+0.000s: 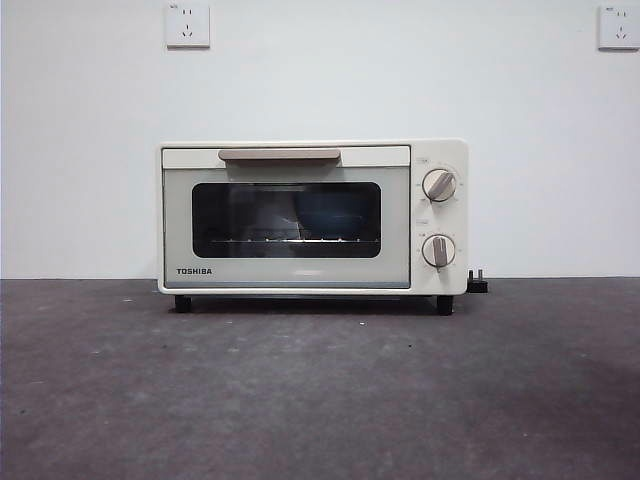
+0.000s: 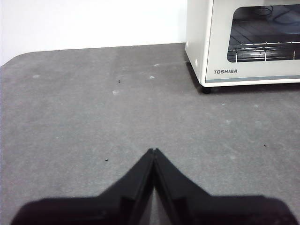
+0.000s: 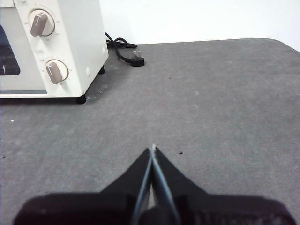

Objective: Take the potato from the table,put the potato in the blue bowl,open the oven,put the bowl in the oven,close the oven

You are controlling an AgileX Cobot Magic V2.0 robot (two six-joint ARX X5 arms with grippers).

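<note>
The cream-white oven stands at the back of the table with its door shut and the beige handle at the top. Through the dark glass I make out the blue bowl on the wire rack inside. The potato is not visible. In the left wrist view my left gripper hovers shut and empty above bare table, with the oven ahead of it. My right gripper is likewise shut and empty, off the oven's knob side. Neither arm shows in the front view.
The oven's black cord and plug lie on the table behind its knob side. Two knobs sit on the oven's right panel. A white wall with two sockets stands behind.
</note>
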